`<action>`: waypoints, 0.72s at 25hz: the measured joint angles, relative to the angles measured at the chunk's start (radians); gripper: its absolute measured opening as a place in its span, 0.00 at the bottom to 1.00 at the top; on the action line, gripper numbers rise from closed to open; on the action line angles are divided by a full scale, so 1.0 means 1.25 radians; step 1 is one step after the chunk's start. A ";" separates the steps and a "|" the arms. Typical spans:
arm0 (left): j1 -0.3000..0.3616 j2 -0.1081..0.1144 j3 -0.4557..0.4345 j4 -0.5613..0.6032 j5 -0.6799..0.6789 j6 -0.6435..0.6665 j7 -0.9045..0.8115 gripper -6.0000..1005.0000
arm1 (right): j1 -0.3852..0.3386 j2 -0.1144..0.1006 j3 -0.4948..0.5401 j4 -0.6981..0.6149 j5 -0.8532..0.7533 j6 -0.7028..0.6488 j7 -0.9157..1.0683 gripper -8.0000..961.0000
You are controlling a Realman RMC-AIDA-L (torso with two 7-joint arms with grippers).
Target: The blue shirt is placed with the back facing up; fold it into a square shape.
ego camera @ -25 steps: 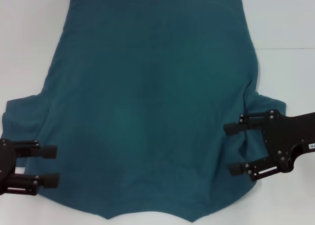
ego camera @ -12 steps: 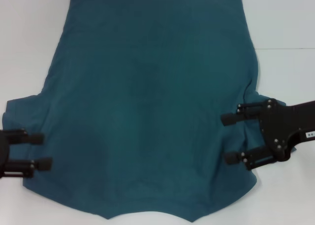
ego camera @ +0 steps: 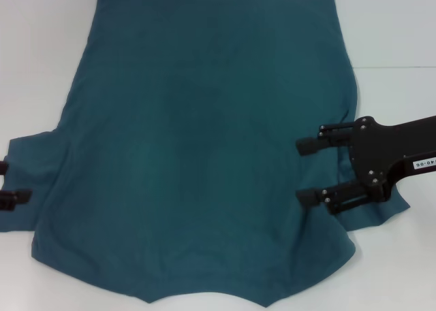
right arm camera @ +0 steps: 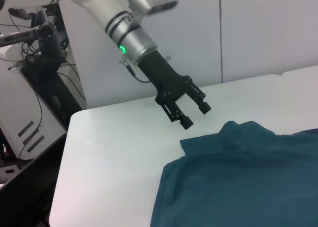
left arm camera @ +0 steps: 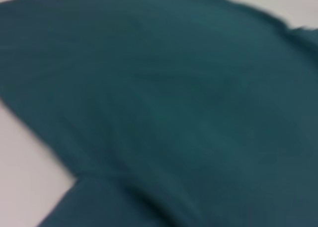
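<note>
1. The blue shirt (ego camera: 204, 148) lies flat on the white tabletop (ego camera: 395, 32), plain side up, hem far from me, collar edge nearest, both sleeves spread out to the sides. No fold made yet, by my reading.
2. Right hand (ego camera: 304, 171) hovers over the right sleeve area, fingers spread wide apart, holding nothing.
3. Left hand (right arm camera: 191, 113) sits at the left sleeve's outer edge, above the tabletop, fingers apart and empty; only its fingertips (ego camera: 17, 195) show in the head view.
4. To do this step well, I judge each hand should pinch sleeve and side seam together, low and at matching points on both sides.
5. Risk: a shallow pinch takes only the top layer and drags the cloth crooked.
</note>
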 joint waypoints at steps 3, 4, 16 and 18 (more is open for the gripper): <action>-0.024 -0.006 0.001 -0.010 0.062 -0.072 -0.010 0.82 | 0.001 0.001 0.001 0.000 0.000 0.002 0.000 0.95; -0.031 -0.008 0.002 -0.014 0.076 -0.090 -0.012 0.82 | 0.001 0.001 0.002 0.000 0.000 0.003 0.000 0.95; -0.106 -0.016 0.042 -0.128 0.217 -0.335 -0.052 0.82 | 0.007 0.012 -0.003 -0.011 0.001 0.004 0.004 0.95; -0.113 -0.017 0.050 -0.145 0.233 -0.357 -0.057 0.82 | 0.009 0.013 -0.004 -0.012 0.001 0.005 0.005 0.95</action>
